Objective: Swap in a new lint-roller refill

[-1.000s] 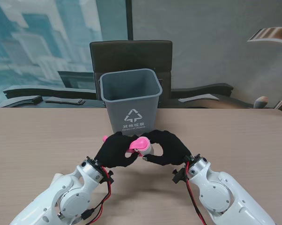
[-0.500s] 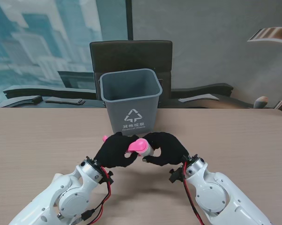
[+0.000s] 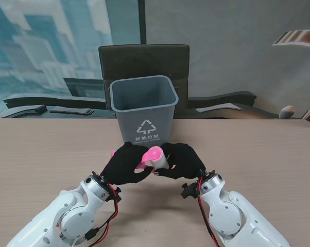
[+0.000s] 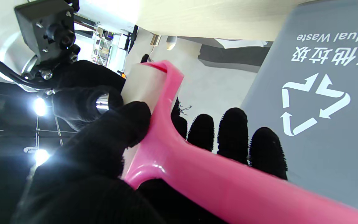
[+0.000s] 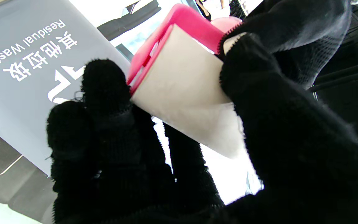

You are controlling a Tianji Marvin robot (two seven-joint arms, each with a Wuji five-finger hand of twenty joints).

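Gripped by the left hand (image 3: 125, 163), the pink lint roller (image 3: 151, 155) is held above the table, just before the bin (image 3: 143, 109); its white refill (image 5: 185, 93), pointing rightward, is clamped by the right hand (image 3: 182, 160).

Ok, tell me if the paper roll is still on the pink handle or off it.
Still on. The roll sits in the handle's pink frame, right hand fingers around it.

Pale wood-grain table (image 3: 52, 154), grey waste bin (image 3: 143, 110) at its far edge.
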